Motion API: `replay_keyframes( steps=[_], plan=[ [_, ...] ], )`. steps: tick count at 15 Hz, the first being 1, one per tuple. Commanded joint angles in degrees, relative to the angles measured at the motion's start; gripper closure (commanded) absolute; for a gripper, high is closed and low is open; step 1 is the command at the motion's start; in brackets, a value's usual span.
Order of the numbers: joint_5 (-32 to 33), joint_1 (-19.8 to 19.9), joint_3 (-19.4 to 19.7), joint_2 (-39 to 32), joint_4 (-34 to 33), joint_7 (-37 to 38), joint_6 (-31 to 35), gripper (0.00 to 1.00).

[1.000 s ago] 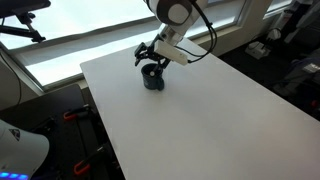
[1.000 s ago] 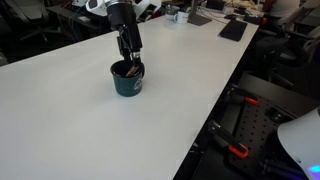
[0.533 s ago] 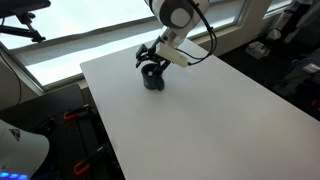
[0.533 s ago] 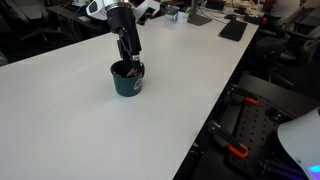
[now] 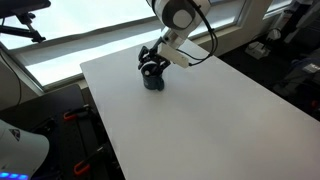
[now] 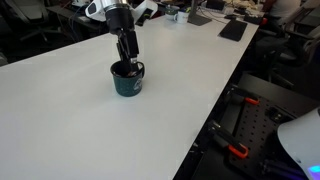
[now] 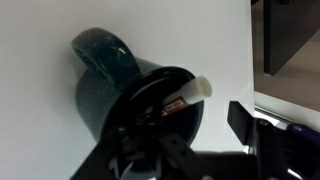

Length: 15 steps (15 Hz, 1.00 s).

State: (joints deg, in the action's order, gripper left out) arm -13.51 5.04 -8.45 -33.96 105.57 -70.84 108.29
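The big white desk (image 5: 200,110) fills most of both exterior views, and its top is wide and bare on every side of the mug. The near edge of the desk (image 6: 205,120) is well away from the mug, and so is the far edge by the window (image 5: 90,40). The robot arm (image 5: 178,15) comes in from the far side of the desk. It bends at the top and points its wrist steeply down, leaning a little. The dark green mug (image 5: 153,80) stands upright on the desk, near the far end and well apart from all the edges. In the wrist view its handle (image 7: 100,50) sticks out to the upper left. The gripper (image 6: 127,62) is right on top of the mug (image 6: 127,82), with its tips down at the mug's open mouth. The jaws look dark and blurry there, but they are still well apart and hold nothing. A pen (image 7: 185,97) with a white end leans inside the mug (image 7: 110,70), just past the rim, close to the jaws.
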Motion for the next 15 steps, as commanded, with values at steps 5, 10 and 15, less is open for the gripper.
replay_keyframes(
  steps=[5, 10, 15],
  plan=[
    [0.56, -0.02, -0.11, -1.09, -2.37, -0.5, -2.67, 0.73],
    [0.47, -0.01, -0.15, -1.43, -3.07, -0.65, -2.86, 1.0],
    [0.66, -0.22, 0.04, -1.91, -3.27, 0.29, -3.11, 0.74]
  ],
)
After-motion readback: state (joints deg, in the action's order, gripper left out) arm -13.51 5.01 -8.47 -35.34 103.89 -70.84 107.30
